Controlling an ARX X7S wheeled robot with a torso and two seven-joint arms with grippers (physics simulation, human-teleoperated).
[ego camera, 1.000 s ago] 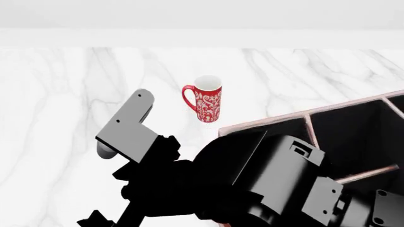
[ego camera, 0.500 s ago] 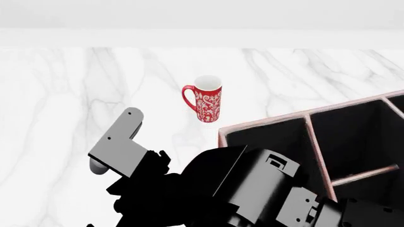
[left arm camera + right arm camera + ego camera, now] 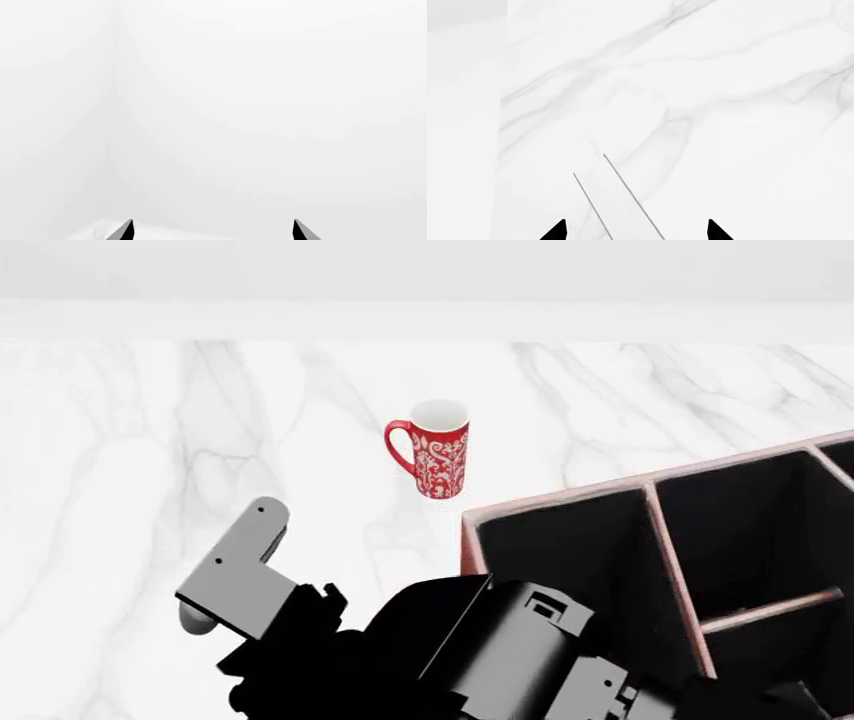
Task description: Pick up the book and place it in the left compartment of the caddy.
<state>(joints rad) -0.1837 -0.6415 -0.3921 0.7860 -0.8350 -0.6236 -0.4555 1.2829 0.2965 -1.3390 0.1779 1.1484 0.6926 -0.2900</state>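
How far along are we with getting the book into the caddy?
Nothing looks done: the left compartment of the caddy shows only black lining. Nothing is in hand: the left gripper and right gripper stand open. A pale strip between the right tips is unidentifiable. Grasp and placement remain.

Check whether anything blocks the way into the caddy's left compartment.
Nothing visible does. The left compartment of the caddy looks empty where it shows. The red mug stands apart on the table, beyond its far corner. The robot's own arm hides the near part. The book cannot be made out.
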